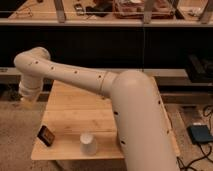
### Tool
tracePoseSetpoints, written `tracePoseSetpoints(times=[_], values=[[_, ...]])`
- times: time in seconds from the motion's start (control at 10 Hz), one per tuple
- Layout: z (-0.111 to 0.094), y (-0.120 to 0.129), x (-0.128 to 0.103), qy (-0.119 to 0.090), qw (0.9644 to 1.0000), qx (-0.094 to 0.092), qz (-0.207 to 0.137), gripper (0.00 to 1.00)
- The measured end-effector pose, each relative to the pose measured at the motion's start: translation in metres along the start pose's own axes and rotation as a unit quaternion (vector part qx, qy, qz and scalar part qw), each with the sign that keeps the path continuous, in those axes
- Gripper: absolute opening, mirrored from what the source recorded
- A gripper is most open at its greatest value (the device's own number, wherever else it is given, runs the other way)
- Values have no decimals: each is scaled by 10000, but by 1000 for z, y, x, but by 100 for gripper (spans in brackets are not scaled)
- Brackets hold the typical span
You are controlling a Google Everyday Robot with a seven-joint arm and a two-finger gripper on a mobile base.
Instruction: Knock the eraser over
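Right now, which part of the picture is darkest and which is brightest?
Camera view: darkest is the shadowed space behind the light wooden table; brightest is the white robot arm, which hides the table's right side; the pincer hangs dim beyond the table's left edge.
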Motion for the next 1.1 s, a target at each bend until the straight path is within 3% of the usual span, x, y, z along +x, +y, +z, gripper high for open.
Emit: tracePoseSetpoints(times=[0.2, 0.3, 0.5, 0.8, 1.1], values=[[15, -17, -1, -230, 9993, -80, -292, 7], [22, -29, -10, -471, 9980, -40, -421, 7], [28, -47, -17, -695, 9962, 117, -504, 7], [34, -68, -18, -723, 9959, 373, -394, 7], [52, -75, -14, -759, 9964, 331, -162, 7]])
